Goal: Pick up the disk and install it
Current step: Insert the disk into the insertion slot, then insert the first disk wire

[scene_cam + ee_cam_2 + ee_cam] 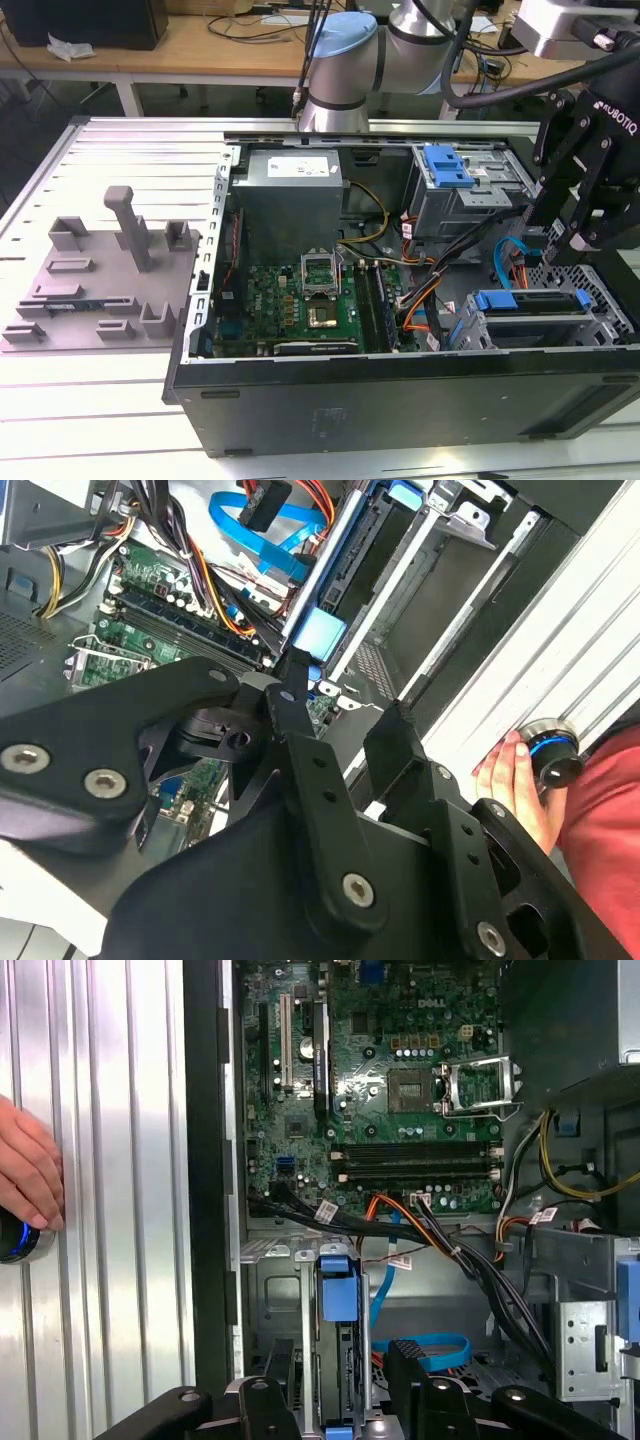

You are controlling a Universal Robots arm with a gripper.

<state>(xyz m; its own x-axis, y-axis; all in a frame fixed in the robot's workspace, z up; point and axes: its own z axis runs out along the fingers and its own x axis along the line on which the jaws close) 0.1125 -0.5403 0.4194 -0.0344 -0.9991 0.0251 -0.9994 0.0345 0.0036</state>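
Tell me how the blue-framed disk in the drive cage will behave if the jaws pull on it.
Probably stiff: the disk looks like a flat slab in a hard blue frame. Its smooth plastic edges may slip. Standing edge-on in the drive cage, it likely slides straight rather than tipping.

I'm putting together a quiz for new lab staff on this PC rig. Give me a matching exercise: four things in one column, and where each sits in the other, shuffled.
Things:
1. disk
2. gripper
3. hand
4. grey fixture plate

Places:
A. on the slatted table outside the case, by a blue-ringed knob
B. slotted in the drive cage
C. on the table, at the exterior view's left of the case
D. over the drive cage, fingers open either side of the disk

Pairs: 1-B, 2-D, 3-A, 4-C
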